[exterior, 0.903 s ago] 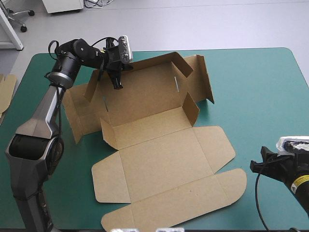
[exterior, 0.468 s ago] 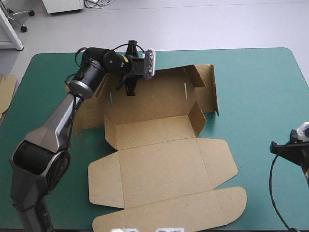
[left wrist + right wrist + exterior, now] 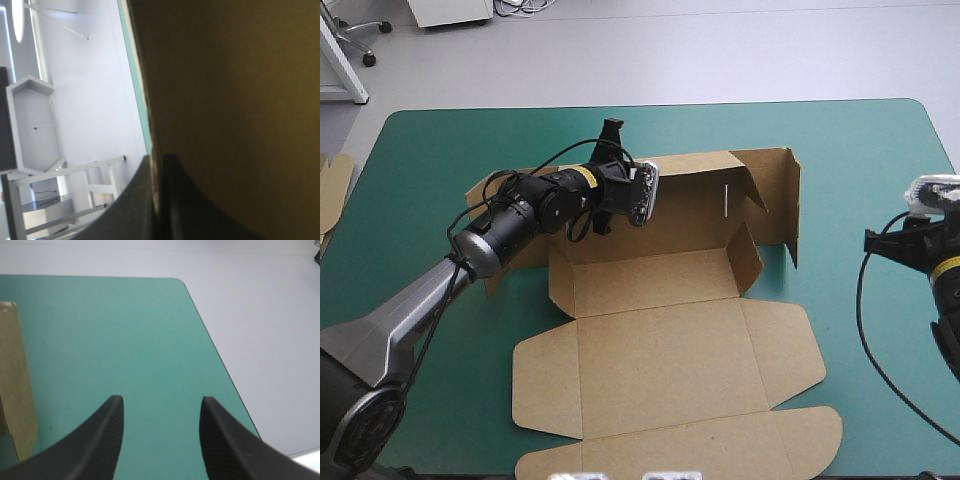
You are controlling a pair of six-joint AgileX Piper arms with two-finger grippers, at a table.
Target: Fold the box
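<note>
The box (image 3: 660, 350) lies mid-table (image 3: 410, 160), its lid panels flat toward 6 o'clock and its rear wall raised toward 12. The left gripper (image 3: 157, 161) pinches that wall, fingers (image 3: 132, 205) all but closed on the board. The right gripper (image 3: 160, 407) hovers at 3 o'clock, its fingers spread apart.

Landmark: box (image 3: 660, 330).
- **Right of box:** bare teal-green cover (image 3: 860, 150), a wide lane up to the right gripper (image 3: 160, 405), which hangs over it with fingers apart.
- **Behind box:** bare strip of cover to the table's far edge.
- **Left of box front:** narrower cover strip between box and left arm (image 3: 500, 235).
- **Front half of box:** lies flat, passable from above.
- **Blocking:** raised back wall (image 3: 690, 200), upright right wall (image 3: 792, 200), short side flaps (image 3: 748, 255) standing at the tray ends. The left arm lies across the box's back-left corner, with the left gripper (image 3: 156, 160) clamped on the board.
</note>
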